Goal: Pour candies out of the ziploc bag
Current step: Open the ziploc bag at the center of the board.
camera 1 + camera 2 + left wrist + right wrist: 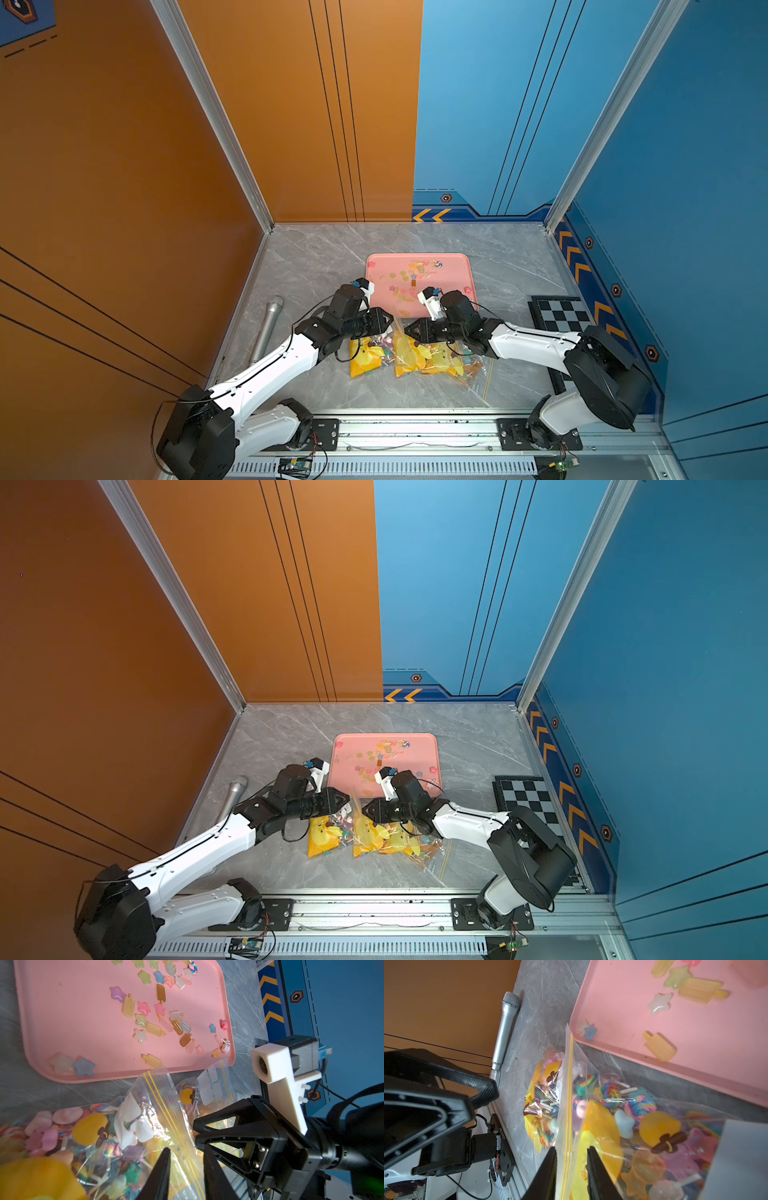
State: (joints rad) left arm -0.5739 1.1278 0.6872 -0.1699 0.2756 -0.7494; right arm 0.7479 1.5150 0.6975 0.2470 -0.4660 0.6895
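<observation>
A clear ziploc bag [411, 357] full of candies [52, 1132] lies on the grey table in front of a pink tray [415, 255]. Its yellow-striped zip edge [164, 1109] stands upright between my two grippers, which face each other. In the left wrist view that film passes through my left gripper [187, 1149], whose fingers are apart. My right gripper [572, 1148] straddles the same zip strip [569, 1084] with a gap on each side. In both top views the left gripper [390, 322] and the right gripper [407, 330] nearly meet. Loose candies [411, 274] lie scattered on the tray.
A second clear bag [473, 376] with sweets lies to the right of the first. A silver microphone [268, 328] rests by the left wall. A black-and-white chessboard [559, 313] sits at the right wall. The metal rail [415, 432] runs along the front edge.
</observation>
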